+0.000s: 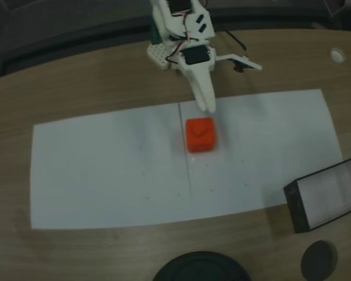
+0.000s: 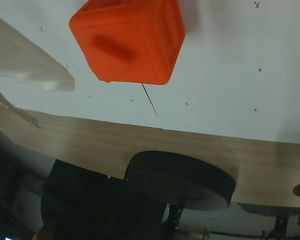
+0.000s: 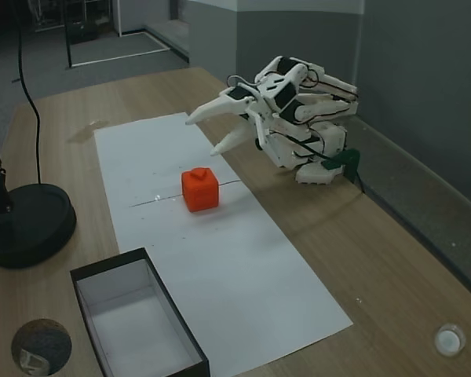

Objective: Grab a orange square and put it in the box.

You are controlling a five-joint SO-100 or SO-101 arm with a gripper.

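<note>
The orange square (image 1: 200, 134) stands on a white paper sheet (image 1: 105, 170) near a thin pencil line, its raised bump facing up. My gripper (image 1: 233, 86) hovers just behind it, open and holding nothing. In another fixed view the gripper (image 3: 202, 136) sits above and slightly beyond the cube (image 3: 200, 188), fingertips apart. The wrist view has the cube (image 2: 130, 40) close at the top, with one white finger (image 2: 35, 70) to its left, not touching it. The box (image 1: 330, 193), black-walled with a pale floor, lies at the right edge of the paper (image 3: 137, 322).
A large round black base (image 3: 27, 224) stands on the wooden table beside the paper and appears as a black disc (image 2: 180, 177) in the wrist view. A smaller dark disc (image 1: 319, 257) lies near the box. A small white cap (image 1: 337, 55) rests on the table.
</note>
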